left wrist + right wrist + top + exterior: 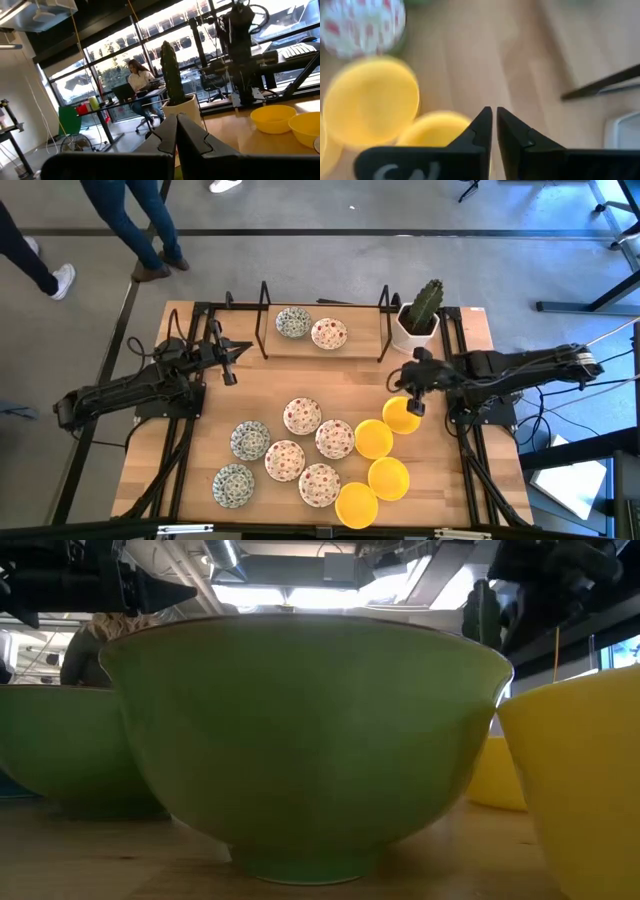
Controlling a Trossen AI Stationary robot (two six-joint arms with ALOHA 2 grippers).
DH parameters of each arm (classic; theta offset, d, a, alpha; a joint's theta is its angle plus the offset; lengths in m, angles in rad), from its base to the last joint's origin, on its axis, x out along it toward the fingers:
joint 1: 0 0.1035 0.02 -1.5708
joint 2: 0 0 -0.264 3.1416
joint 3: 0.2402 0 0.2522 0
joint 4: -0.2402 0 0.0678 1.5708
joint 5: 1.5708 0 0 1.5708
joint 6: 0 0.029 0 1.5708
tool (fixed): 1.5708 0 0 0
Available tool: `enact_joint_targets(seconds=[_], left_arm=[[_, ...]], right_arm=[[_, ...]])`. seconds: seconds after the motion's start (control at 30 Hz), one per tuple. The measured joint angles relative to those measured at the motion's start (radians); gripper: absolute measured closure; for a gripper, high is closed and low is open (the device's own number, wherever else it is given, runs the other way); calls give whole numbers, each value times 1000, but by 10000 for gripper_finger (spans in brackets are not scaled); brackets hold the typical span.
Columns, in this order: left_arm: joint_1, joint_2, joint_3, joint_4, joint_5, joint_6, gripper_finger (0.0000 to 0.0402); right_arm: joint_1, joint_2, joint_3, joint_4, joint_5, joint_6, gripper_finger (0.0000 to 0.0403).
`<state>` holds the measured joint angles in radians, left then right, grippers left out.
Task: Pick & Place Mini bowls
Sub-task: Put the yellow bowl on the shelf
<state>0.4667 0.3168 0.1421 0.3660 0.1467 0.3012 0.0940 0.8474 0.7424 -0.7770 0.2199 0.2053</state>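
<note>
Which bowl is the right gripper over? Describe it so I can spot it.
Start at the cactus pot in the table's far right corner. Just in front of it, the right gripper hangs over a yellow bowl. It is the yellow bowl nearest the pot, touching another yellow one.

Four yellow bowls (378, 457), red-speckled white bowls (302, 416), green-patterned bowls (250, 439).
</note>
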Motion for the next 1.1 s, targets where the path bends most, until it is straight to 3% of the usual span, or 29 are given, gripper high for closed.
enact_joint_targets(seconds=[0.37, 0.53, 1.1], left_arm=[[0, 0, 0, -3, 0, 0, 398], [0, 0, 0, -3, 0, 0, 398], [0, 0, 0, -4, 0, 0, 398]], right_arm=[[0, 162, 9, -58, -64, -128, 228], [0, 231, 9, -57, -74, -142, 181], [0, 392, 9, -61, -73, -134, 173]])
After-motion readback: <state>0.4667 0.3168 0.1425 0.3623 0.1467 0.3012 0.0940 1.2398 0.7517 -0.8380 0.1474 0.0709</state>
